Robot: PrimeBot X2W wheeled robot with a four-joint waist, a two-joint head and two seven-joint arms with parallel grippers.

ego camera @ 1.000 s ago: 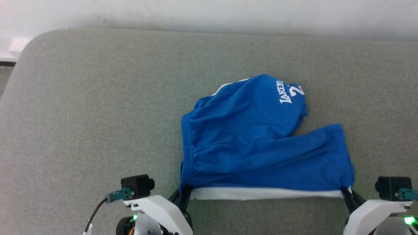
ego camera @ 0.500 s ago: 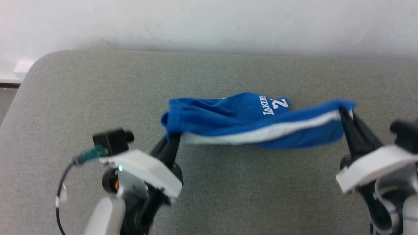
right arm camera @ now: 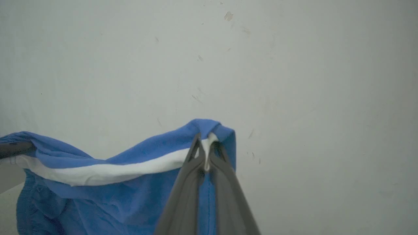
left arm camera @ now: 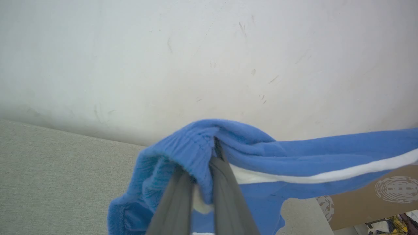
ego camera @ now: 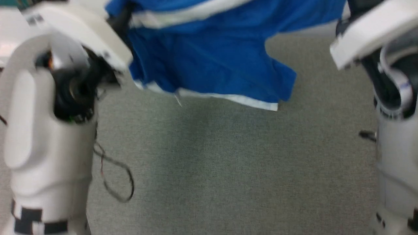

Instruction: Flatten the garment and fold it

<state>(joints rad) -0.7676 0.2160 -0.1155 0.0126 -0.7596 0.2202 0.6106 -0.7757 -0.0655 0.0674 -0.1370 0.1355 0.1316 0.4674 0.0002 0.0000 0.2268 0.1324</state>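
Note:
The garment [ego camera: 209, 55], bright blue shorts with a white side stripe, hangs in the air above the grey table [ego camera: 209, 169], stretched between my two arms. My left gripper [left arm camera: 212, 153] is shut on the gathered waistband end [left arm camera: 183, 153]. In the head view it sits at the upper left [ego camera: 119, 16]. My right gripper [right arm camera: 205, 143] is shut on the leg-hem corner where the white stripe [right arm camera: 107, 169] ends. The loose leg droops below, with its white-edged hem [ego camera: 228, 98] clear of the table. The lettering is hidden.
A white scuffed wall [left arm camera: 196, 49] stands behind the table. A brown cardboard box [left arm camera: 375, 202] and some coloured clutter sit past the table's far corner. A thin black cable [ego camera: 114, 176] loops beside my left forearm [ego camera: 42, 147].
Both grippers have lifted the garment from lying on the table to hanging high in the air, still gripped at the same two ends. The arms rose toward the head camera.

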